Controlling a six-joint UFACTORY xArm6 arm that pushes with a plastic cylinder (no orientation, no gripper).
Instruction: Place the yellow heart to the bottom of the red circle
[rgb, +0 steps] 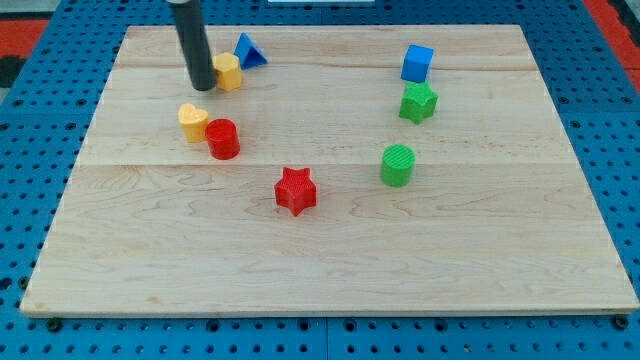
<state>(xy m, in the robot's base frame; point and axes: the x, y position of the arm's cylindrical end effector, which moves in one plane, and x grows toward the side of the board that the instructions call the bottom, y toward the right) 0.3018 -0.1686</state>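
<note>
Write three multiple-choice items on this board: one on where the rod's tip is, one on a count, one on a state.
1. Where is my tip?
A. Beside the yellow block near the blue triangle, at the view's top left
B. Touching the red star
C. Next to the blue cube

2. How many green blocks lie on the board?
A. One
B. Two
C. Three

3. How does the yellow heart stand to the red circle?
A. Stacked on top of it
B. Far off, across the board
C. Close against its upper-left side, not below it

Answers:
1 A: the rod ends right at that yellow block's left side.
2 B: the green block under the blue cube and the green cylinder lower down.
3 C: the heart sits up and to the view's left of the circle.
</note>
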